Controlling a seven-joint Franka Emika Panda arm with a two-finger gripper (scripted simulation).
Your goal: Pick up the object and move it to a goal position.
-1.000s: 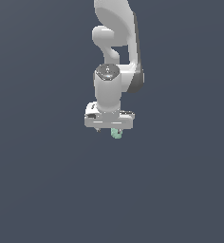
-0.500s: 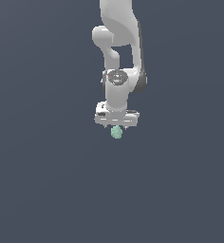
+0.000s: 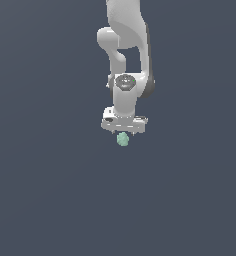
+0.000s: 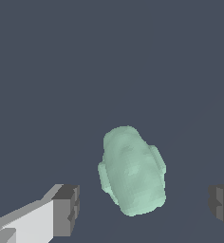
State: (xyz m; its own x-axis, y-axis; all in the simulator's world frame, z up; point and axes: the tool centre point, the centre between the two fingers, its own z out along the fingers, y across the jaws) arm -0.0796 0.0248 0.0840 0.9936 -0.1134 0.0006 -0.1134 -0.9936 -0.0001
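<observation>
The object (image 3: 122, 139) is a tiny pale mint-green lumpy blob on the dark grey floor. In the exterior view it sits directly under my white gripper (image 3: 123, 133), which points straight down over it. In the wrist view the object (image 4: 132, 171) lies between my two fingers, with the gripper (image 4: 144, 208) open. There is a clear gap from the blob to the finger pad (image 4: 66, 209) on one side, and a wider gap to the other pad (image 4: 222, 206). Neither pad touches it.
Plain dark grey floor (image 3: 50, 200) all around; no other objects, walls or edges show in either view.
The gripper has shifted to the exterior view's right until it is centred over the object, and has dropped slightly. The object has not moved.
</observation>
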